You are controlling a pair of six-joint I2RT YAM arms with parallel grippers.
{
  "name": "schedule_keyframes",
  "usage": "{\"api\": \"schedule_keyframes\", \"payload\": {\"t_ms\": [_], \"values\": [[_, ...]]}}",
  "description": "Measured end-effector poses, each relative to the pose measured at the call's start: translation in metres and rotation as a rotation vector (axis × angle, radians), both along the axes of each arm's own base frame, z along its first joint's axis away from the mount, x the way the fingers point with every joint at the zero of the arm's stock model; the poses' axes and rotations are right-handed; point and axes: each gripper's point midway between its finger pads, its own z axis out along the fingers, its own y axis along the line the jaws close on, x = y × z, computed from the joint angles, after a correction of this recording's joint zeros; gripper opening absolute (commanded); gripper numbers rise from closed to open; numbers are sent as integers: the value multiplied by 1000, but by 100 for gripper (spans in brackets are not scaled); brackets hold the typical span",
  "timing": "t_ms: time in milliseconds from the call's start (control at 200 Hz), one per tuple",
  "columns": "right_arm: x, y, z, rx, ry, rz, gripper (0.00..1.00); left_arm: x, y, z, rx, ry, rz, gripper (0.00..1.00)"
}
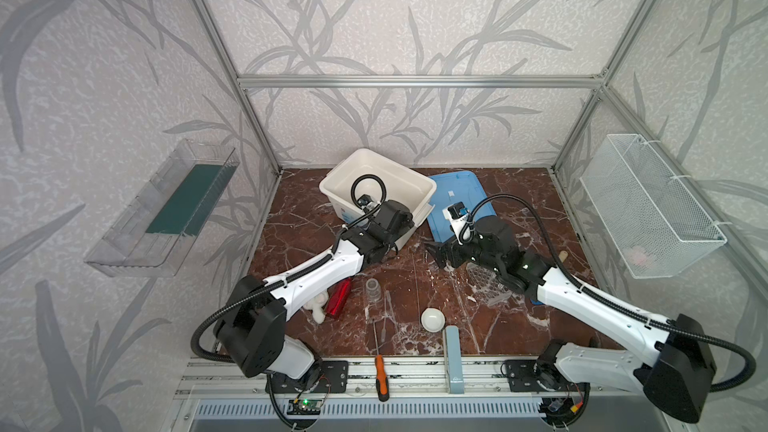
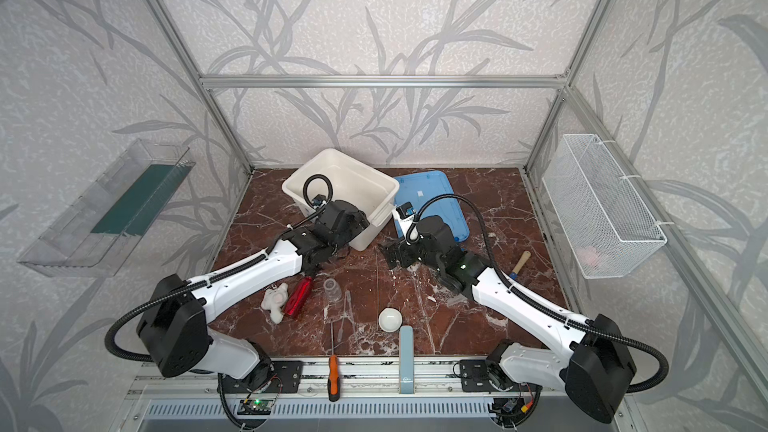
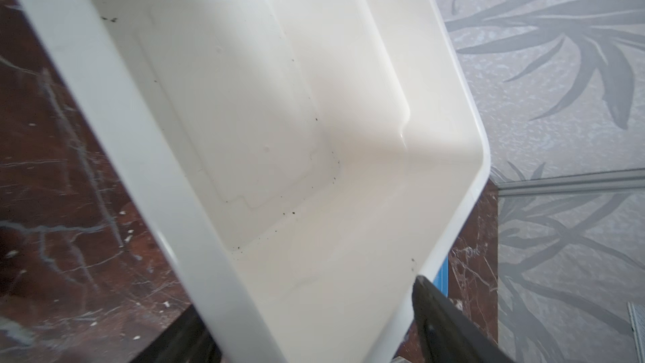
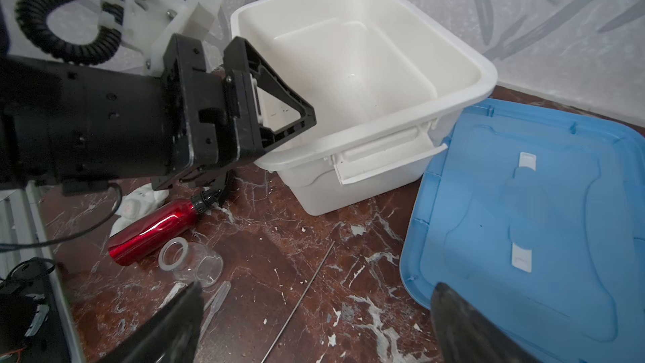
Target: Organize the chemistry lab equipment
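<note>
On my feeds the white bin (image 1: 386, 174) stands at the back of the marble table (image 1: 291, 238), with its blue lid (image 1: 457, 191) lying flat just beside it. Through the left wrist camera I see the bin's pale floor, bare but for a few dark specks. The wire basket (image 1: 665, 184) on the right wall holds one pale pink thing (image 1: 638, 257), too blurred for me to name. The clear tray (image 1: 124, 243) on the left wall shows a green strip (image 1: 187, 201) along its bottom. My left gripper (image 4: 267, 157) is at the bin's near rim with its jaws spread. One finger (image 4: 241, 64) is over the inside and the other is low on the outside, and I cannot tell whether either touches the plastic. My right gripper (image 4: 317, 288) hangs wide apart above the table, near the lid's front corner, with nothing between its jaws. The lab pieces lie on the marble in front of the bin. The glass jar (image 1: 372, 288) is just beside the red bottle (image 1: 338, 297), and the droppers (image 1: 388, 309) are just beside the jar, both between my two arms and in front of the right gripper. The white dish (image 1: 432, 320) sits nearer the front edge, well apart from both grippers. The tube rack (image 1: 488, 284) lies partly under the right arm (image 1: 582, 297), to the right of its gripper.
</note>
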Motion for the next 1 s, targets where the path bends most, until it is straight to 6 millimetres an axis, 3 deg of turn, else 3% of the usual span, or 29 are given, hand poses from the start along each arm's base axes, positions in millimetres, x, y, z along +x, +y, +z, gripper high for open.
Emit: {"api": "schedule_keyframes", "payload": {"t_ms": [195,340,425,490,580,680,745,835,999], "values": [[22,-31,2,41,15,-148,99,20,-39,10,-55,-48,-80,97],[25,-36,1,53,26,-173,99,29,-47,19,-63,-75,-159,97],[25,-37,0,58,32,-180,99,26,-51,25,-54,-85,-228,97],[25,-38,-2,60,39,-184,99,20,-53,29,-41,-77,-290,91],[25,-40,-4,69,51,-191,99,8,-53,45,-39,-95,-386,92],[25,-36,-5,68,78,-174,99,-6,-42,76,-40,-132,-447,92],[28,-31,-4,69,97,-165,99,-4,-27,96,-18,-160,-450,92],[30,-26,-3,80,121,-156,99,14,8,118,81,-195,-408,92],[32,-19,0,85,156,-137,99,57,72,134,362,-148,-286,93]]}}
